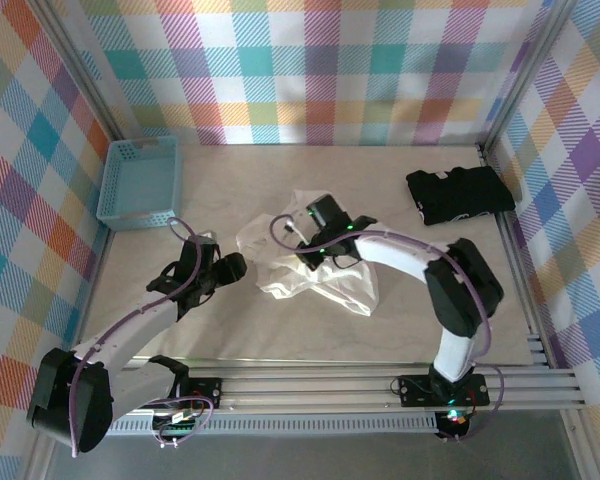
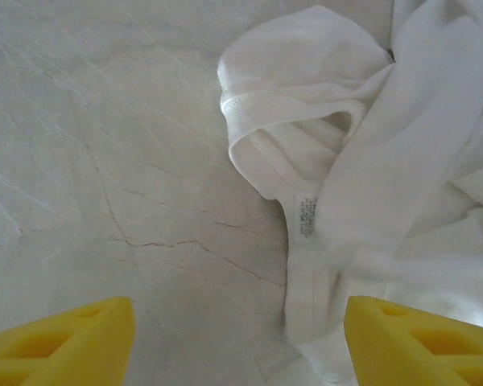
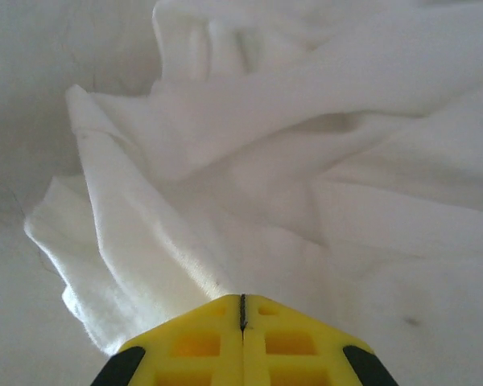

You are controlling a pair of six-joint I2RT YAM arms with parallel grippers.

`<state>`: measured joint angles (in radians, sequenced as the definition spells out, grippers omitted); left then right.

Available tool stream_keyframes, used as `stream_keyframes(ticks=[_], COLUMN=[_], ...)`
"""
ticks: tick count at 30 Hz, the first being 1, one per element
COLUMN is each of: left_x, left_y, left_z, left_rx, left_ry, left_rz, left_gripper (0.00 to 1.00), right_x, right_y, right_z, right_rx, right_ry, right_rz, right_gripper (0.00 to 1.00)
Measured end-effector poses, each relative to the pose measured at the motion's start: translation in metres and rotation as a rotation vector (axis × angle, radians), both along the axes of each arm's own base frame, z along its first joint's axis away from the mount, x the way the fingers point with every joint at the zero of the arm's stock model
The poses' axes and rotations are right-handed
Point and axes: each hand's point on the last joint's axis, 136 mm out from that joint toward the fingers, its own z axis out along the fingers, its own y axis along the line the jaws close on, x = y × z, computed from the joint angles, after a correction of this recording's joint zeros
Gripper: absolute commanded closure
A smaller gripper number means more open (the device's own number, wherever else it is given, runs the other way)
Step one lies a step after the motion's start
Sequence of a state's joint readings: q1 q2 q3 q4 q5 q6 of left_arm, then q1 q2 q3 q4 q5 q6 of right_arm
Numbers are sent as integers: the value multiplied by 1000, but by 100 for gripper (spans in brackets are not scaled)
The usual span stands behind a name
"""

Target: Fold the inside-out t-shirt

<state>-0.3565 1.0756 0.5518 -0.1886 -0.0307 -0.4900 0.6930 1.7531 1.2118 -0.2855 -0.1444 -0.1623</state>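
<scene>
far left, back corner of the desk point(image 1: 280, 170): blue basket point(image 1: 140, 182), nothing in it that i can see. well apart from the cloth, not in play.

left tool point(image 2: 241, 346): released, jaws spread wide, nothing between them, bare desk underneath. it sits just beside the left edge of the t-shirt point(image 1: 315, 270). in its wrist view the collar point(image 2: 249, 121) and the neck tag point(image 2: 306, 215) lie ahead and to the right, tag on the outside, so the shirt is not yet turned. right fingertip point(image 2: 419, 342) is over or against the cloth edge, can't tell which.

t-shirt: crumpled heap mid-desk, between the two arms, not laid flat. long axis runs roughly from back-left to front-right in the top view. no clean hem or sleeve line readable there.

right tool point(image 3: 243, 310): clenched, tips meet, and the folds pass beneath and beyond them. i read that as shut on nothing, above the heap. so right arm is over the cloth, not holding it, left arm is near and free too.

judgement: next move turns on the left tool going right and forward onto the collar edge and the right one taking hold too, then the pair can spread the heap along that long axis. risk: pinching several layers at once.

far right, back: black folded garment point(image 1: 460, 195), flat on the desk, apart from everything, leave it.
</scene>
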Motion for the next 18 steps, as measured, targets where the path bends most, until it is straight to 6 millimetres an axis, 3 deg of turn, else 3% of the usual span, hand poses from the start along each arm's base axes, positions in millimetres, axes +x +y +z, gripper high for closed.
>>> stream_keyframes(ticks=[4, 8, 11, 12, 18], left_x=[-2, -5, -7, -8, -13], left_y=[-5, -18, -38, -47, -96], left_z=[-1, -1, 0, -3, -20], left_rx=[-22, -59, -85, -84, 5], left_ry=[5, 8, 1, 6, 74], left_rz=[-24, -82, -162, -198, -389], left_gripper=[30, 29, 29, 29, 26], right_x=[13, 37, 55, 59, 61], right_y=[-43, -103, -159, -172, -194], right_z=[46, 69, 61, 57, 26], right_rx=[128, 230, 240, 227, 100], right_ry=[-33, -30, -11, -7, 31], right_rz=[-140, -366, -577, -631, -745], right_gripper=[100, 100, 100, 94, 55])
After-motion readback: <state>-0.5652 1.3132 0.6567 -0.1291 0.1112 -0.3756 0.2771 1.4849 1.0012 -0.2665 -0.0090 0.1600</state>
